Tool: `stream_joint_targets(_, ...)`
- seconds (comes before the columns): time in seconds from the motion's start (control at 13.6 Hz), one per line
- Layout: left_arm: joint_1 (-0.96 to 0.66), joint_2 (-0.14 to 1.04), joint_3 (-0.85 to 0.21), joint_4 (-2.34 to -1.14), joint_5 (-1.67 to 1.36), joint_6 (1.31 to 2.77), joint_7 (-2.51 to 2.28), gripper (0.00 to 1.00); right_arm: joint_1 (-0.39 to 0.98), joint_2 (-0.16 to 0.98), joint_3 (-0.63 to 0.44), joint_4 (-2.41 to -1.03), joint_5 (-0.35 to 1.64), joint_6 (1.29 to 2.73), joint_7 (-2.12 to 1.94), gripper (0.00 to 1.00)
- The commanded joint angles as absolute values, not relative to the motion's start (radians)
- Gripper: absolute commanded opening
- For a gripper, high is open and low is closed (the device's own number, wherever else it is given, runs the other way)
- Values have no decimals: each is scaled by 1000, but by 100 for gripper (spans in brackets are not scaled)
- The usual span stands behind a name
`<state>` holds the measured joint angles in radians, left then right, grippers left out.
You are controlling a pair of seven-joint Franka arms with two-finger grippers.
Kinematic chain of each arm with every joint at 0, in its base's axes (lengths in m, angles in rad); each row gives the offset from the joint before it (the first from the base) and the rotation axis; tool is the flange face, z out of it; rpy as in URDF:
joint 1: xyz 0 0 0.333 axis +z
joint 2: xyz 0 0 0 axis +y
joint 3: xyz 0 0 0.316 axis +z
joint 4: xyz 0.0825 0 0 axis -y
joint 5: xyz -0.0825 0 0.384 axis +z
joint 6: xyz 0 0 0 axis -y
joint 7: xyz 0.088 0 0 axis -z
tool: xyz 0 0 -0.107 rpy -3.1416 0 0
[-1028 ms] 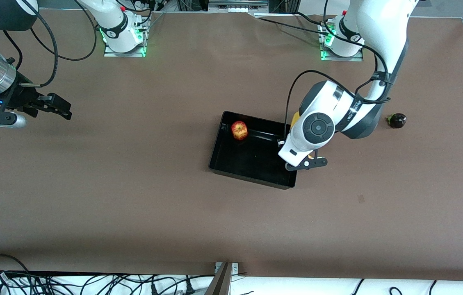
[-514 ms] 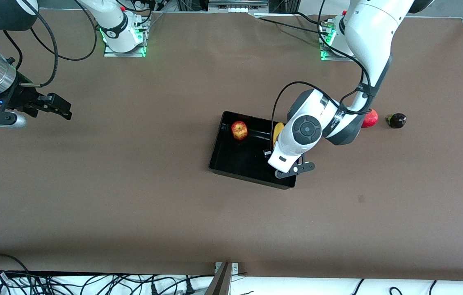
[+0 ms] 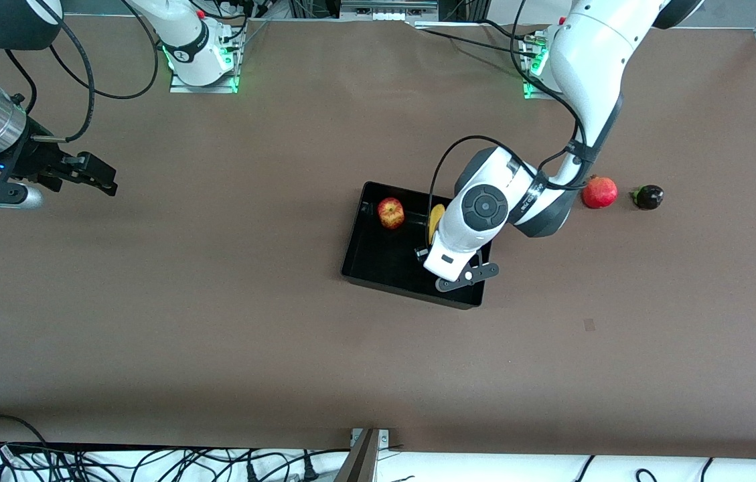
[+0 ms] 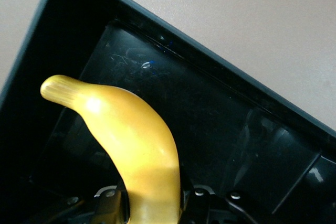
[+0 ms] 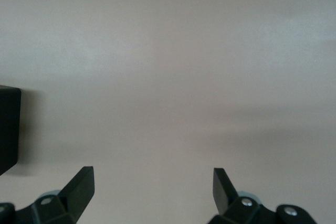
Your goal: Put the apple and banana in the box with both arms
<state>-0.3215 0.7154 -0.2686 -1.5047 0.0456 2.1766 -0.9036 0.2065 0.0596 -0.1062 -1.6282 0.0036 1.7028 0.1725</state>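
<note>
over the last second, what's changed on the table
The left end effector, shut on the banana, has carried it from over the wall of the box at the left arm's end to over the middle, uncovering a red fruit. The apple and the waiting right end effector, open, stayed put.

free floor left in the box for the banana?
Yes. The box floor nearer the front camera than the apple is bare, under the left gripper holding the banana. Crowded only at the apple's corner. Right gripper waits open over bare table.
</note>
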Motion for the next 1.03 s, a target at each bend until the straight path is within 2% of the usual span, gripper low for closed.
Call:
stream_joint_targets(0.0,-331,749,-267,-1482,93,2210,-971,0,201,64,-103,-1611,15,1700,176,100)
stream_joint_targets(0.51,-331,816,-268,-1526,173,2322,-1012,2,201,64,-103,-1611,15,1700,176,100)
stream_joint_targets(0.59,-331,824,-268,-1534,205,2329,-1032,19,201,64,-103,-1611,15,1701,176,100)
stream_joint_targets(0.66,-331,830,-268,-1551,228,2353,-1043,50,201,64,-103,-1611,15,1701,176,100)
stream_joint_targets(0.81,-330,825,-268,-1571,233,2368,-1051,86,201,64,-103,-1611,15,1701,176,100)
stream_joint_targets(0.88,-330,822,-268,-1571,233,2365,-1054,100,201,64,-103,-1611,15,1701,176,100)
stream_joint_targets(0.95,-328,818,-270,-1571,232,2355,-1055,100,201,64,-103,-1611,15,1701,176,100)
